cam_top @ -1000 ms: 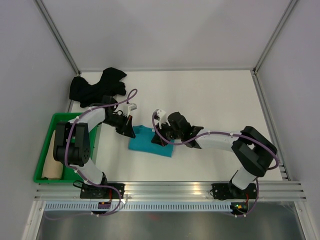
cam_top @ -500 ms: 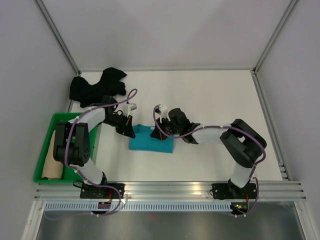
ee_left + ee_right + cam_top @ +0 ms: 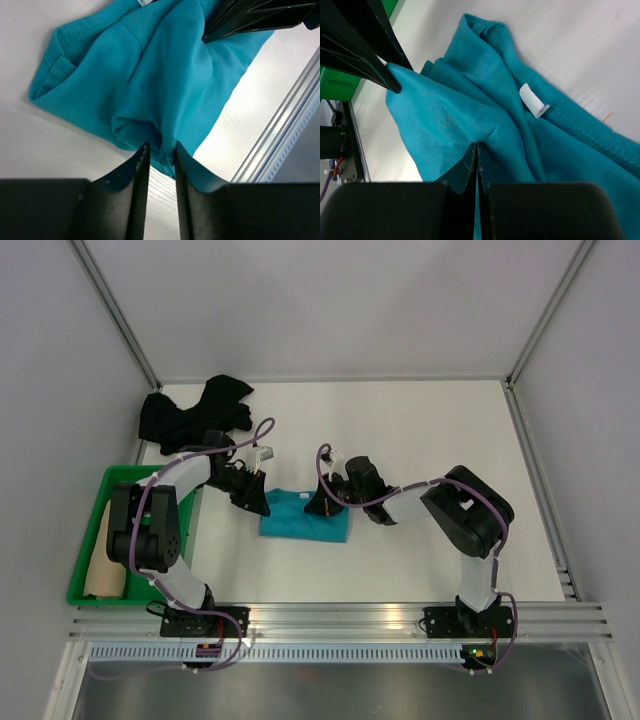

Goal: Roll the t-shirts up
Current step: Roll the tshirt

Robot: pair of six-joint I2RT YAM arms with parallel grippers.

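Note:
The teal t-shirt (image 3: 303, 521) lies bunched in a short band in the middle of the table. My left gripper (image 3: 259, 506) is opening at its left end; in the left wrist view (image 3: 160, 150) a fold of teal cloth (image 3: 150, 75) sits between the nearly closed fingers. My right gripper (image 3: 318, 507) pinches its right part; in the right wrist view (image 3: 476, 150) the fingers are shut on the teal cloth (image 3: 485, 95). The black t-shirt (image 3: 195, 414) lies crumpled at the back left. The beige-tan t-shirt (image 3: 104, 570) lies rolled in the green tray (image 3: 88, 513).
The green tray stands at the table's left edge beside the left arm. Metal frame posts (image 3: 115, 315) rise at the back corners. An aluminium rail (image 3: 340, 618) runs along the near edge.
My right gripper has moved down and slightly back with the cloth. My left gripper has barely moved.

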